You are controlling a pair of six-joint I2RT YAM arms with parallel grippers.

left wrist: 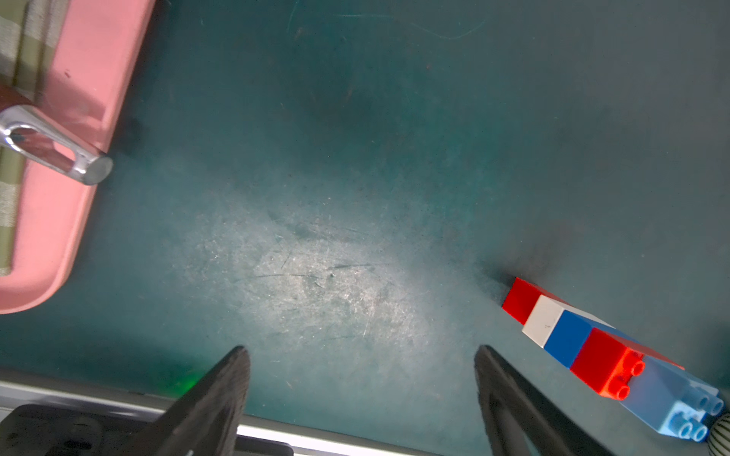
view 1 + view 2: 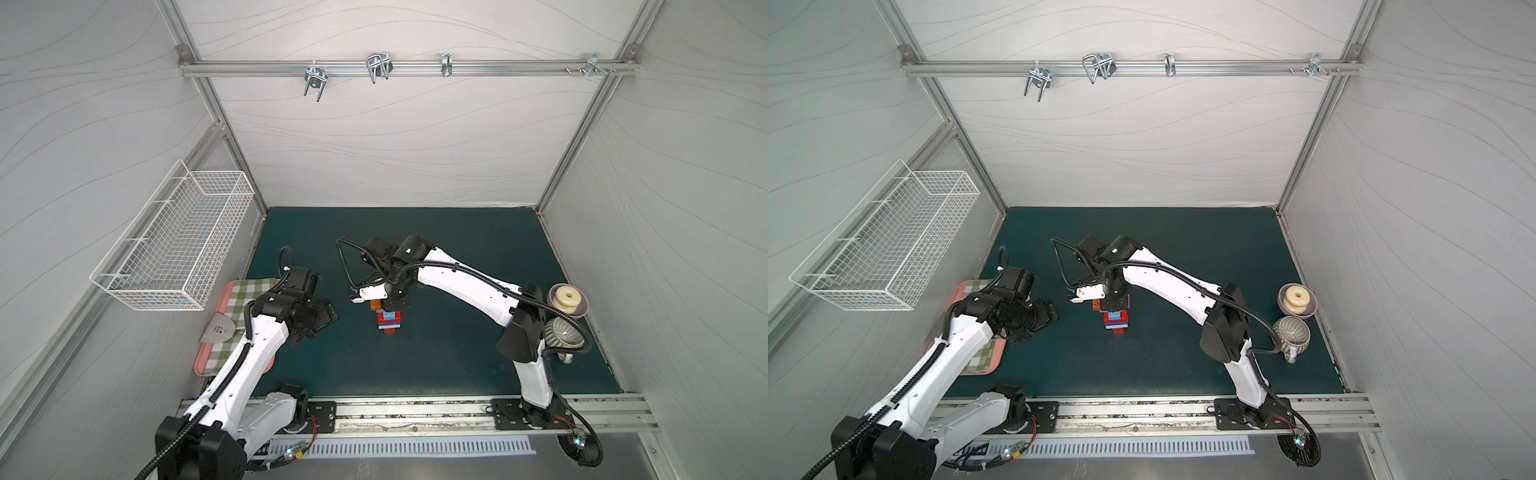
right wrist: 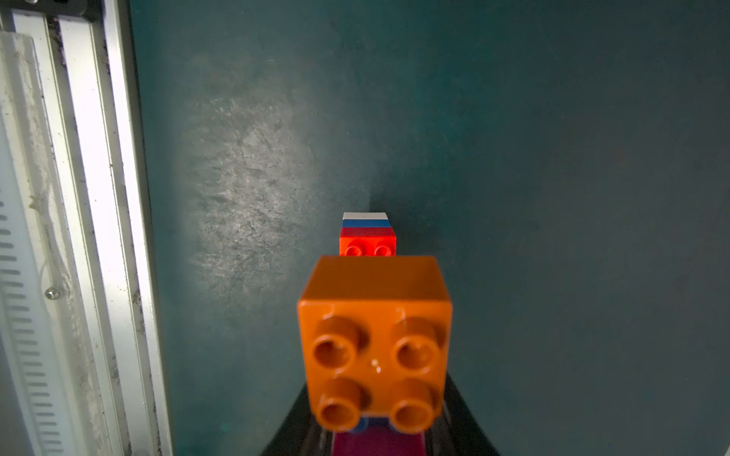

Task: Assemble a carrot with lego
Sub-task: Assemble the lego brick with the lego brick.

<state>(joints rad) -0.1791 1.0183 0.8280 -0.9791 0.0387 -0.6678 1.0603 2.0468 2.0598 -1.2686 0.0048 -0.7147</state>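
Carrot (image 2: 390, 323) stands upright in the middle of the mat (image 2: 457, 249), its red tip down and its wide end under the right gripper (image 2: 397, 306). That gripper is clamped narrow on the wide end. Its fingers flank the pink brick (image 3: 375, 444), and the orange brick (image 3: 375, 316) sits just beside it. Left gripper (image 1: 361, 351) stands wide, holding nothing, over bare mat. It is near the carrot but apart, between it and the tray (image 1: 79, 98).
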